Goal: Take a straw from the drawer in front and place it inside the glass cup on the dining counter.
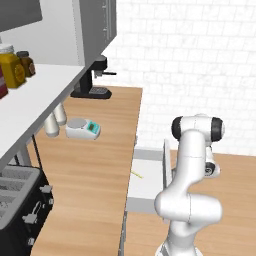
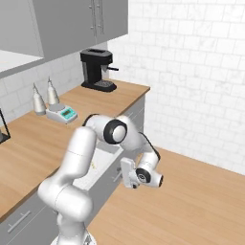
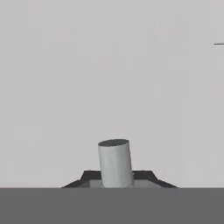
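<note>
drawer (image 1: 145, 185): pulled open beside the wooden worktop (image 1: 90, 175)
straw (image 1: 137, 174): lying loose on the drawer floor; not yet picked up
tool (image 3: 115, 175): jaws narrow, closed on the drawer's bar handle (image 3: 115, 162)
left: grasp straw; carry it to the cup

Open drawer with a straw lying inside.

The wide, shallow, pale grey-white box drawer (image 1: 145, 182) stands pulled out from the front of the wood-topped table, its flat grey front panel (image 1: 166, 170) turned toward the room. On its pale floor lies the very thin, straight, pale yellow straw (image 1: 137, 174), flat and slanted, near the table's edge. From the right base view the drawer (image 2: 98, 167) shows partly behind the arm, the straw (image 2: 93, 165) a small yellow fleck in it.
</note>
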